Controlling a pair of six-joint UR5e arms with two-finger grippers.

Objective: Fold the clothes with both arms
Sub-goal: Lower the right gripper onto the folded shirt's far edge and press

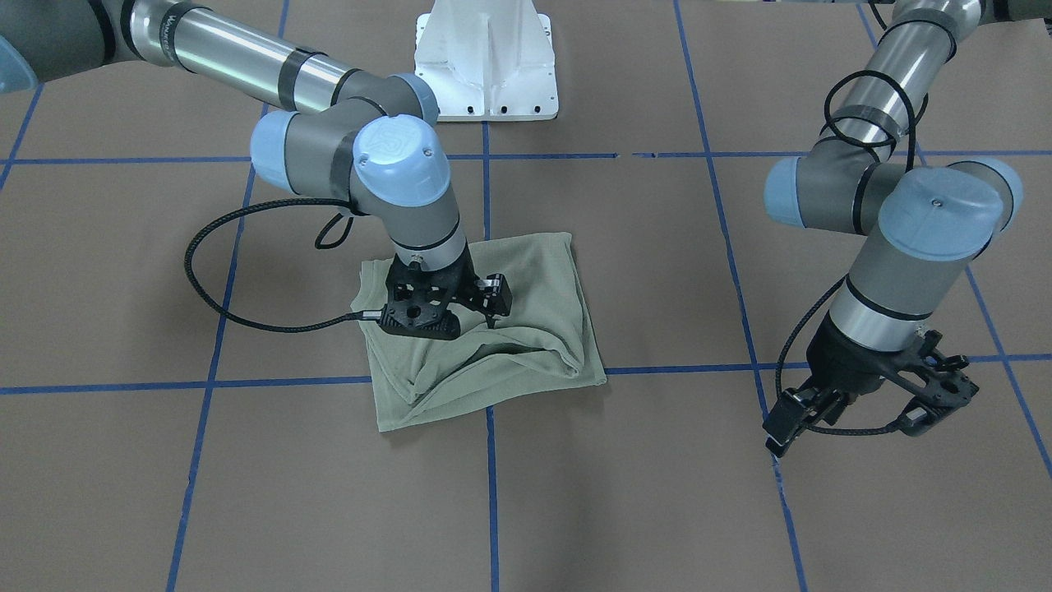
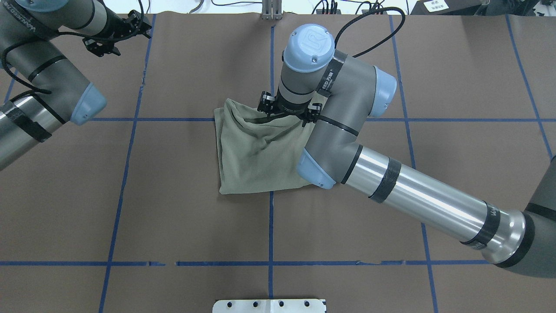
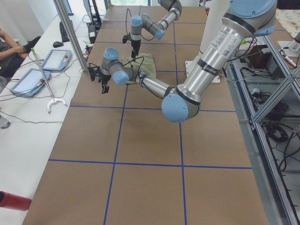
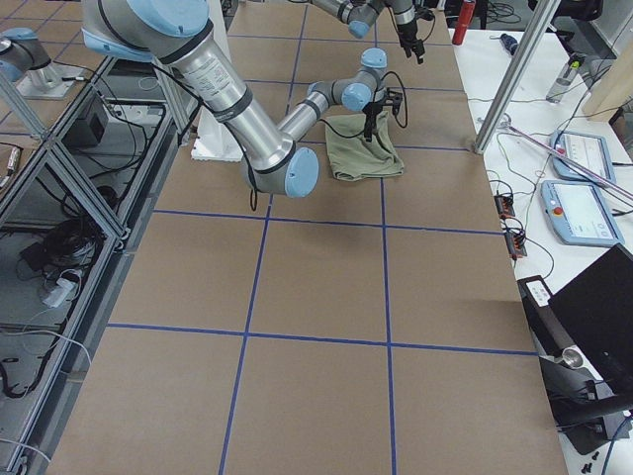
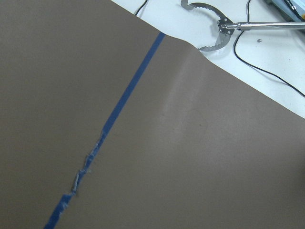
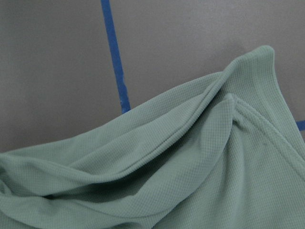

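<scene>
the shirt [image 1: 526,271] lies folded into a rough square near the middle of the brown table [image 1: 625,493] in the front-facing view, over a crossing of blue tape lines [image 1: 271,382]. ridges of bunched cloth run up to the right gripper [image 1: 456,316], which hovers above the fabric — its fingers are open and pinch no cloth. the left gripper [image 1: 846,423] hangs well apart at the side, low over the table, fingers spread with nothing between them. from overhead, the right arm [image 2: 417,195] crosses the shirt's right edge and its wrist hides the gathered far edge; the left and near edges lie flat, with wide brown surface beyond them. the left wrist camera sees only paper, a frayed tape line and the table's edge — past it, a metal grabber tool [image 5: 214,28] on a white bench [image 5: 267,52]. the right wrist camera shows a raised, doubled edge of the knit close up.
</scene>
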